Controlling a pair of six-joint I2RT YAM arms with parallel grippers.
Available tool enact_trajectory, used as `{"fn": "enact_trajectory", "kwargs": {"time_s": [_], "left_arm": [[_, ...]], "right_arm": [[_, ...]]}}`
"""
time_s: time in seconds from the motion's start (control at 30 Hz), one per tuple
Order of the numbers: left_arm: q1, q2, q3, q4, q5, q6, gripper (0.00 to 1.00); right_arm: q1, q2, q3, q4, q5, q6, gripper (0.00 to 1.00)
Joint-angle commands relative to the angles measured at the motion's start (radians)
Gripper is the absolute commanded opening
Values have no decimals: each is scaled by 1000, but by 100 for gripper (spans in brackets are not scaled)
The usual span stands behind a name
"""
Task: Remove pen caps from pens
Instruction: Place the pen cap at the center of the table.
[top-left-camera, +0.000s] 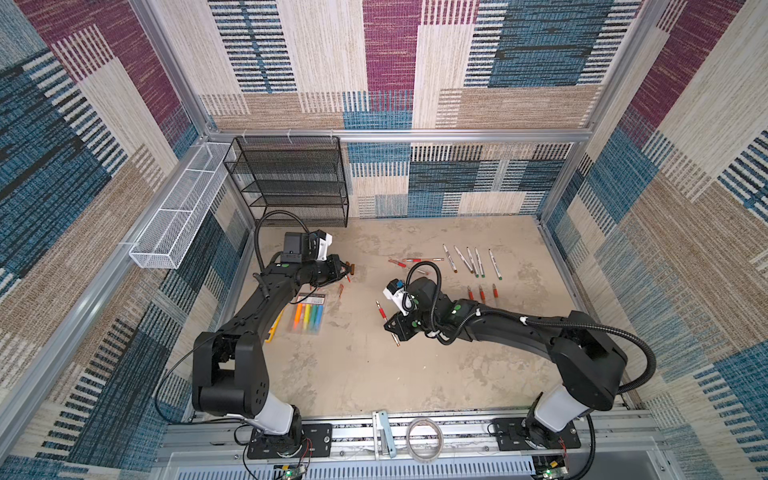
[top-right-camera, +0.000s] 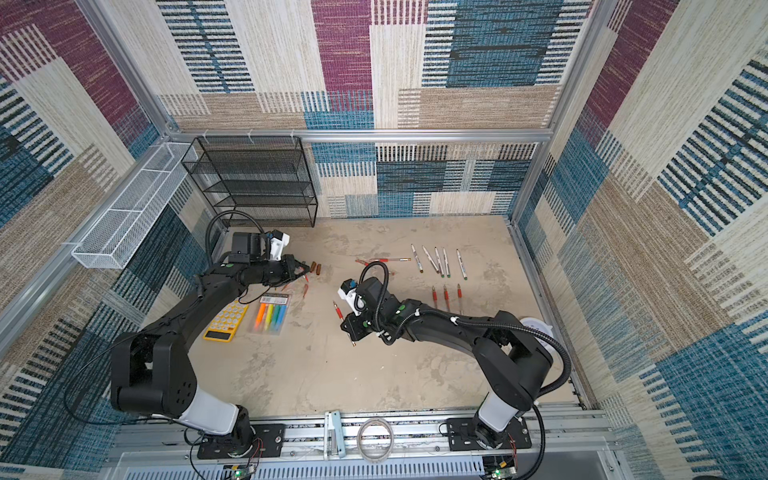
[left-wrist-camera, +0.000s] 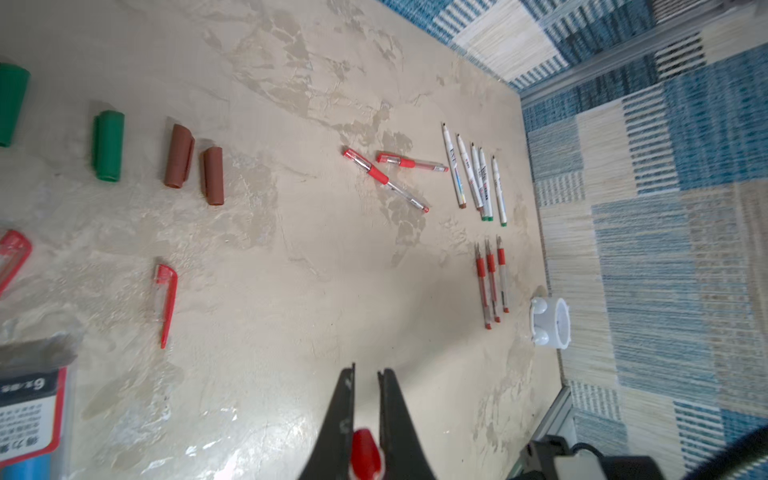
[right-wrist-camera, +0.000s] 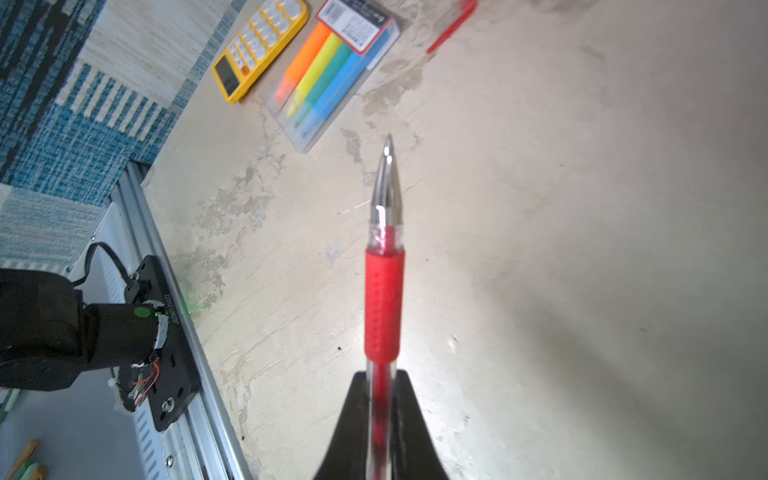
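Separation of a red gel pen (right-wrist-camera: 384, 299) and cap, each half held by one arm above the worktop (right-wrist-camera: 540, 249). Right tool (right-wrist-camera: 382, 376) is clamped on the clear barrel, bare metal tip pointing outward, presumably for laying beside the three uncapped red pens (left-wrist-camera: 490, 282). Left tool (left-wrist-camera: 368, 372), jaws nearly together, pinches a red cap (left-wrist-camera: 365, 455) deep between them, probably bound for the loose green caps (left-wrist-camera: 109, 145), brown caps (left-wrist-camera: 178, 156) and red clip cap (left-wrist-camera: 166, 299) nearby. Two stray pens (left-wrist-camera: 399, 190) appear still capped.

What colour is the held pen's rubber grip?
Red; the grip shows best in the right wrist view.
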Motion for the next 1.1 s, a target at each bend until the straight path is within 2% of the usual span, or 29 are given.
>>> {"fn": "enact_trajectory", "kwargs": {"time_s": [0.0, 0.27, 0.47, 0.6, 0.87, 1.07], "left_arm": [[-40, 78, 67, -125, -79, 119, 0], [-103, 294, 185, -243, -184, 216, 0], [-105, 408, 269, -302, -296, 234, 1], [-105, 454, 314, -326, -330, 244, 3], [-110, 528, 372, -369, -374, 248, 10], [-116, 534, 377, -380, -399, 250, 22]], "right_arm": [[-40, -61, -36, -2, 56, 46, 0], [-128, -234, -152, -48, 111, 93, 0], [-155, -303, -194, -88, 153, 98, 0], [-169, -333, -216, -83, 159, 102, 1], [-188, -340, -220, -106, 164, 100, 1], [-196, -353, -221, -109, 157, 102, 1]]}}
